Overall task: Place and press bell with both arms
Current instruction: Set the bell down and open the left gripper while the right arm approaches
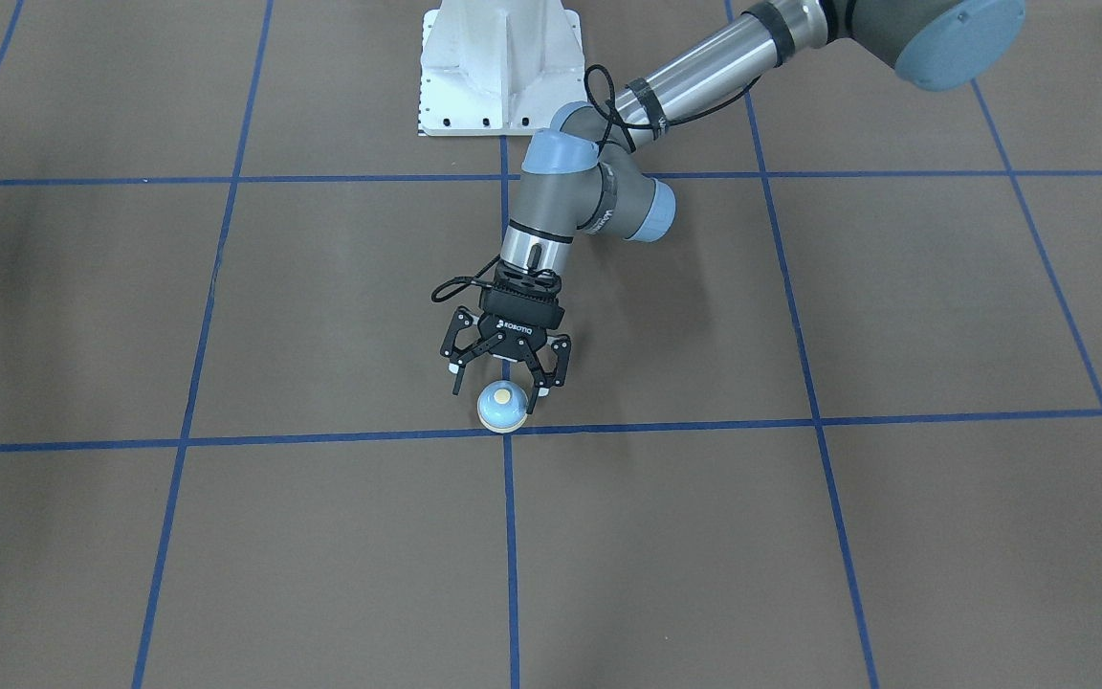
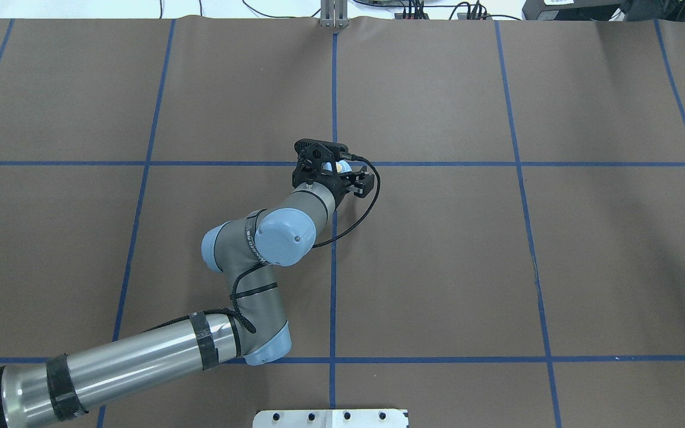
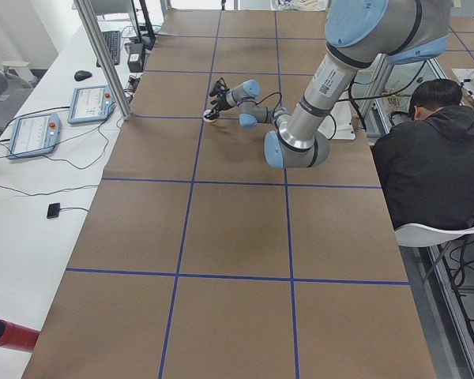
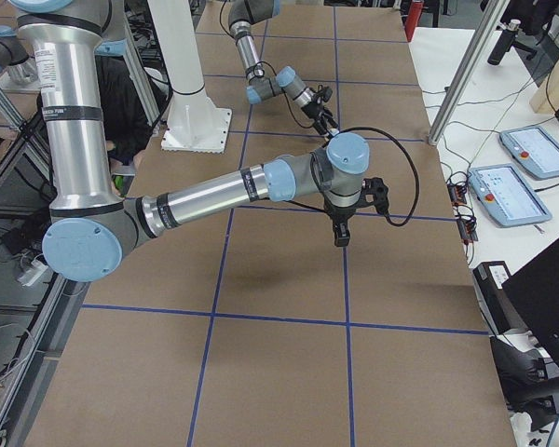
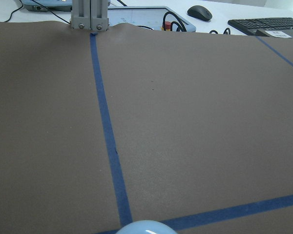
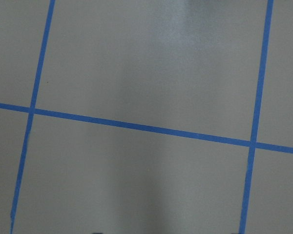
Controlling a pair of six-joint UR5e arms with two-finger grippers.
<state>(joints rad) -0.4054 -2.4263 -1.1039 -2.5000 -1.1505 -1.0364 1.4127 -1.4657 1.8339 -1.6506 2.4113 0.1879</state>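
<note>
The bell, light blue with a cream button, stands on the brown table cover at a crossing of blue tape lines. My left gripper hangs just over it, open, with one finger on each side and the gap wider than the bell. From overhead the left gripper hides most of the bell. The bell's dome peeks in at the bottom edge of the left wrist view. My right gripper points down above bare table in the exterior right view; it is mostly open.
The white pedestal stands at the robot's side of the table. A metal post is at the far edge. A seated person is beside the table. Teach pendants and a red cylinder lie on the side bench.
</note>
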